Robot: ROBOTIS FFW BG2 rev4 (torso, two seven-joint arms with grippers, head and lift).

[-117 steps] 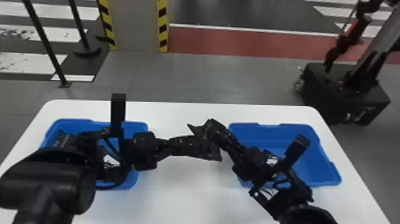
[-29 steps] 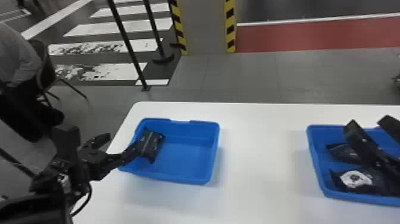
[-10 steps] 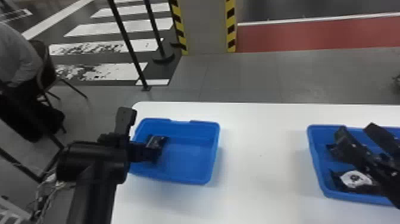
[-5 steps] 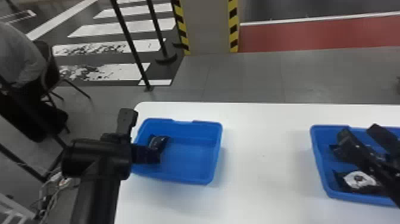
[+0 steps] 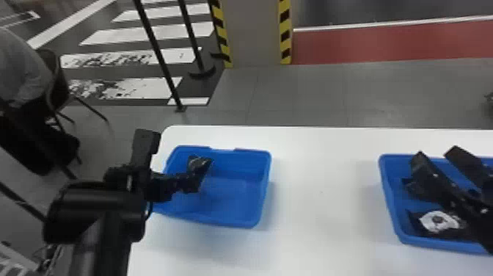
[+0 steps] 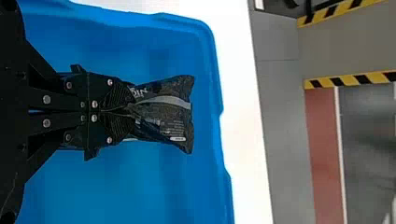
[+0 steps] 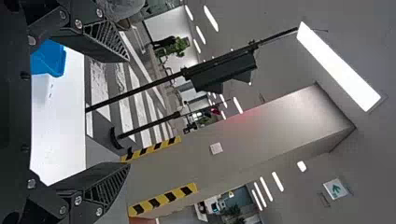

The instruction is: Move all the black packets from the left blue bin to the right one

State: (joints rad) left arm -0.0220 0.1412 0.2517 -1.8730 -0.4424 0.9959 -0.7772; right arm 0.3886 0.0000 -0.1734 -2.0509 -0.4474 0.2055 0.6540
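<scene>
Left end effector point(image 5: 190, 181) reaches into the left blue bin point(image 5: 238, 165) with its two fingers brought together, clamped on a black packet point(image 5: 200, 165). The left wrist view shows them pinching the packet at one end, while the rest of it fans out past the fingertips, with a pale band and small light print across its dark wrapper. In the head view this packet is within the outline of the bin, toward its left side; whether its underside touches the bin floor I cannot tell.

Over the right blue bin point(image 5: 389, 205), the right end effector point(image 5: 437, 154) has its fingers well apart and nothing between them, as the right wrist view confirms. Partly covered by that arm, a dark packet point(image 5: 409, 184) lies in the right bin, and nearer the robot in the same bin is another packet point(image 5: 438, 221) with a round white patch on its face.

Both bins sit on the white counter point(image 5: 322, 183), apart from each other, with a stretch of bare top between them. Beyond the counter's far edge stands a grey column point(image 5: 255, 33) with yellow and black striped edges, a black post point(image 5: 157, 55) to its left and a red strip of floor point(image 5: 392, 40) to its right.
</scene>
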